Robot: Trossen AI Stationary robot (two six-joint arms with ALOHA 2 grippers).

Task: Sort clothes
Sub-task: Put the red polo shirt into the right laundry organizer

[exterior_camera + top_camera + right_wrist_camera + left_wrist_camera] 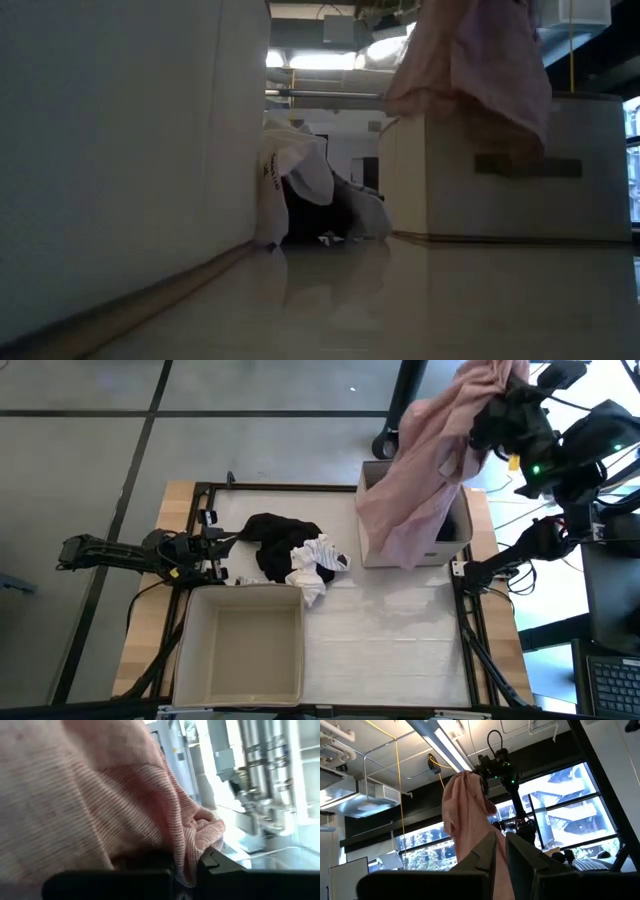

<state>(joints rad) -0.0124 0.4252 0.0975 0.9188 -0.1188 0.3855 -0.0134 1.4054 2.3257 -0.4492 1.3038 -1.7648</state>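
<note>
Two fingers of the right gripper (497,400) are clamped on the pink garment (430,460), which hangs high over the far box (372,550), while the near box (190,660) lies empty.

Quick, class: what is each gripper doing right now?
Left gripper: shut, empty, beside the black garment.
Right gripper: shut on the pink garment, raised over the box.

Grey tiled floor (250,420), big windows (570,805), ceiling strip-light (445,745).
</note>
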